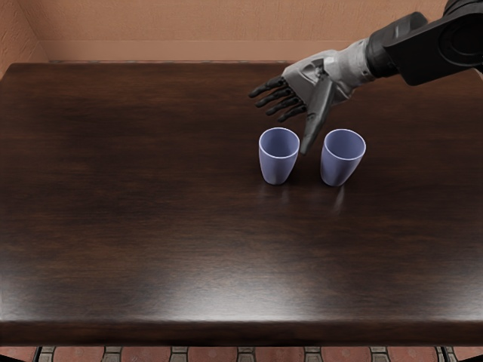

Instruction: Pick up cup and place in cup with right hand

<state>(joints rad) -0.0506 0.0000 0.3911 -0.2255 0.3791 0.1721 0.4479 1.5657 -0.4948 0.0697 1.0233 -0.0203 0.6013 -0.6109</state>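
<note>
On the dark, streaked wood of the table [136, 219], the left cup [278, 167] and the right cup [339, 170] are stood upright, both smooth, blue-violet and tapered toward the base, with round mouths edged by thin pale rims. Just beyond them the right hand [311, 81], grey-shelled with black jointed fingers, is held open with nothing gripped, its thumb pointed down toward the narrow gap between the cups. Broad stretches of wood are left toward the glossy front edge and the left edge.
</note>
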